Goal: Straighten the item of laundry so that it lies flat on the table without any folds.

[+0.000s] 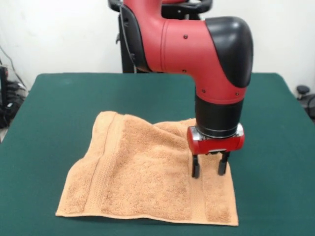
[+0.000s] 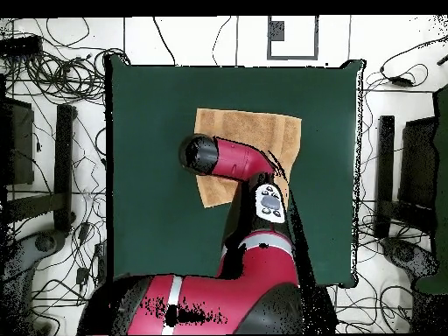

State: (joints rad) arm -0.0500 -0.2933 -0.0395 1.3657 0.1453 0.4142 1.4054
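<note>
**Towel spread on worktop, end effector above its right-hand part**

Nearest the front camera lies the towel's (image 1: 147,172) front hem, running almost straight across the worktop (image 1: 49,98) close to the picture's lower edge. From there the towel extends away from the camera, mostly flat, with one ribbed band (image 1: 106,162) running front to back near its left edge in the front view and a second band visible near the right edge, below the end effector. A raised wrinkle crosses the far portion of the towel, just left of the arm's wrist; the far right corner is hidden behind the arm (image 1: 197,49).

Directly over the right-hand part of the towel hangs the end effector (image 1: 209,167), its two dark fingers (image 1: 196,167) pointing straight down and set apart, with nothing between them. Whether the fingertips touch the cloth or stand just above it cannot be told.

Seen from overhead, the towel (image 2: 254,136) lies near the middle of the worktop (image 2: 149,105), toward the side away from the robot's base, and the arm (image 2: 236,162) covers part of it.
</note>
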